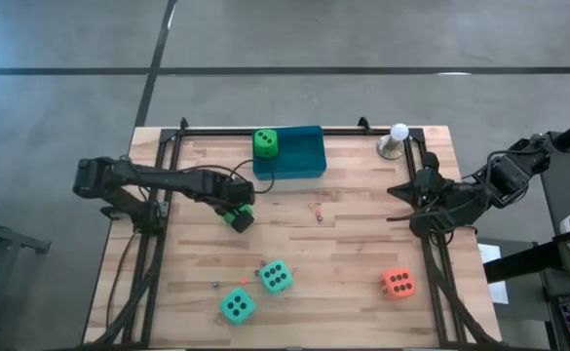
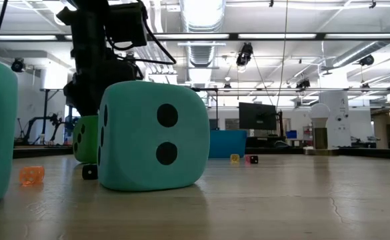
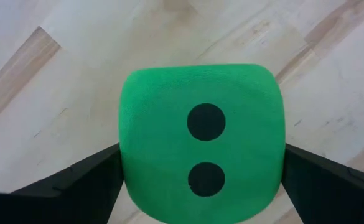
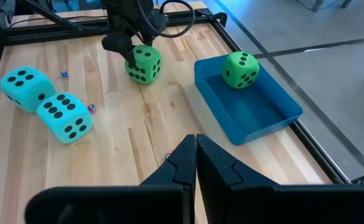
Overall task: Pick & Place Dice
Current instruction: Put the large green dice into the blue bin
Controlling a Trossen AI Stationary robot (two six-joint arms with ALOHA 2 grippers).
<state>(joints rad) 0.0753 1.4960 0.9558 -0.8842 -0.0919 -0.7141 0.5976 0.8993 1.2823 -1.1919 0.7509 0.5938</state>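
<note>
A bright green die (image 3: pixel 201 124), two pips up, rests on the wooden table (image 1: pixel 343 253) left of its middle. My left gripper (image 3: pixel 201 186) points down over it, open, one finger on either side; it also shows in the high view (image 1: pixel 238 214). A second green die (image 1: pixel 265 143) lies in the blue tray's (image 1: pixel 299 161) far left corner. Two teal dice (image 1: pixel 276 277) (image 1: pixel 237 306) sit near the front edge, and the orange-red die (image 1: pixel 397 284) at the front right. My right gripper (image 4: pixel 196 155) hangs shut above the table's right side. My left gripper comes at the green die from above, with one finger (image 3: pixel 76 186) beside one side face and the other finger (image 3: pixel 331 186) beside the opposite face. The die's top hides the fingers' inner faces, so I cannot tell whether they touch it. The die stands on the table (image 4: pixel 143 64).
A white ball on a metal stand (image 1: pixel 397 139) is at the far right, beside the tray. Tiny dice lie scattered about the table's middle (image 1: pixel 317 210) and by the teal dice (image 1: pixel 255 265). A black frame (image 1: pixel 163 224) runs along the table's edges.
</note>
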